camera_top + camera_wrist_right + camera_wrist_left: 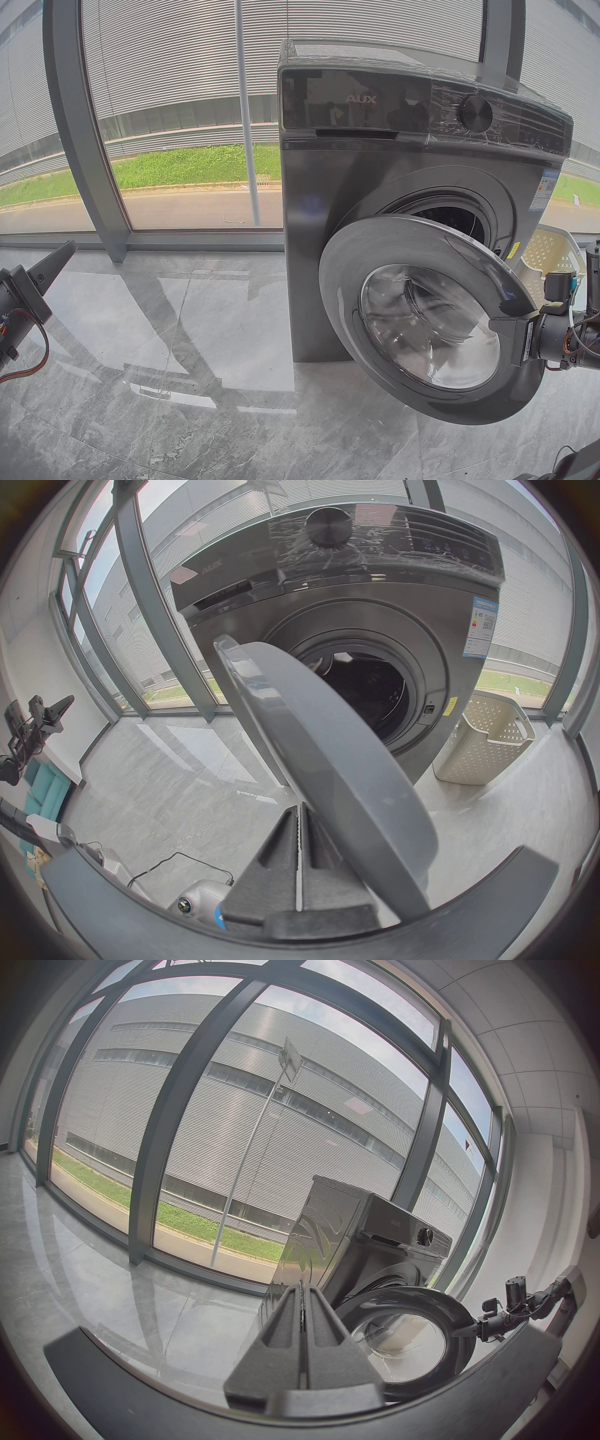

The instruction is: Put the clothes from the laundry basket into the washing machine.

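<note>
There is one grey metal front-loading washing machine (pixel 325 206), with one round grey door (pixel 375 250) with a glass centre and one black round control knob (pixel 475 113) at two o'clock on its front. One cream perforated plastic laundry basket (pixel 550 253) stands at three o'clock from the machine. The black wedge-fingered grippers number two: one left gripper (pixel 302 1291) and one right gripper (pixel 299 811).

The grey metal washing machine (pixel 312 206) carries a logo (pixel 360 99) on its dark glossy panel (pixel 325 100). The print on the blue-white sticker (pixel 545 189) at its right is unreadable.
</note>
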